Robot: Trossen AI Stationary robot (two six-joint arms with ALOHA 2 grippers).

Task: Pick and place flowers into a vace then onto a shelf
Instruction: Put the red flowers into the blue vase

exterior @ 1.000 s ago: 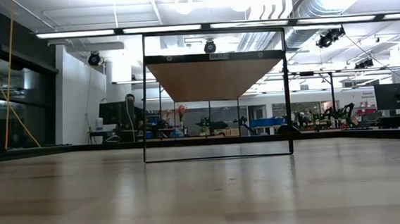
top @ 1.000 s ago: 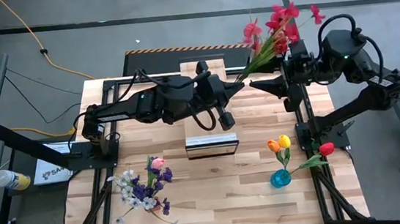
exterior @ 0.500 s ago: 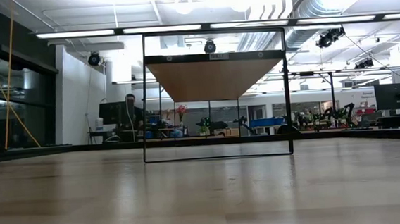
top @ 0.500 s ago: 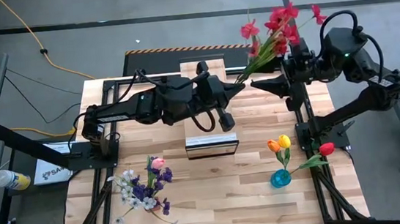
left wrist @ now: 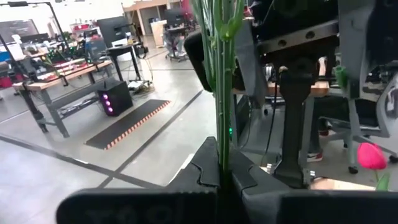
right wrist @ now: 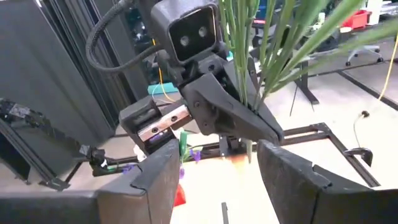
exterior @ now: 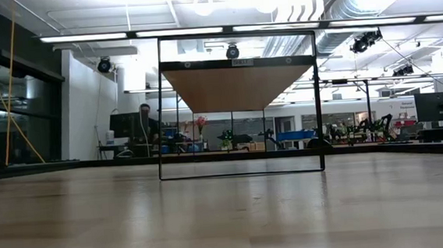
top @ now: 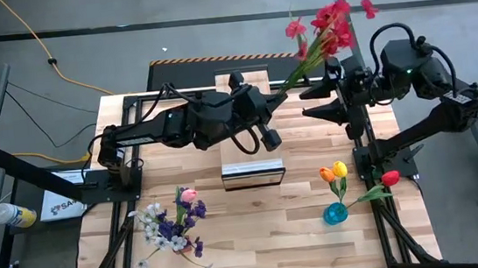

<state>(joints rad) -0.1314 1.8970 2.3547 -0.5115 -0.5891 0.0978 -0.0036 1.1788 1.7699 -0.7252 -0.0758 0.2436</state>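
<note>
My left claw point(top: 273, 104) is clamped low on the red spray's point(top: 327, 25) thin stems (light, whippy, top-heavy). My right claw point(top: 313, 104) gapes beside them; I'd grab near the base.

Two claws point(top: 282, 102) point(top: 317, 109), four tulips point(top: 334, 173), one blue vase point(top: 335, 213), one shelf point(top: 252, 173).

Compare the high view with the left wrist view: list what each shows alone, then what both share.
Only the high view shows the red spray's blossoms, the blue vase with orange and yellow tulips, the purple and white sprays lying on the table, and the shelf.

Only the left wrist view shows a black box with pink lights and a wooden desk beyond the table.

Both show the left gripper shut on the spray's green stems, with the right arm's open gripper close ahead.
</note>
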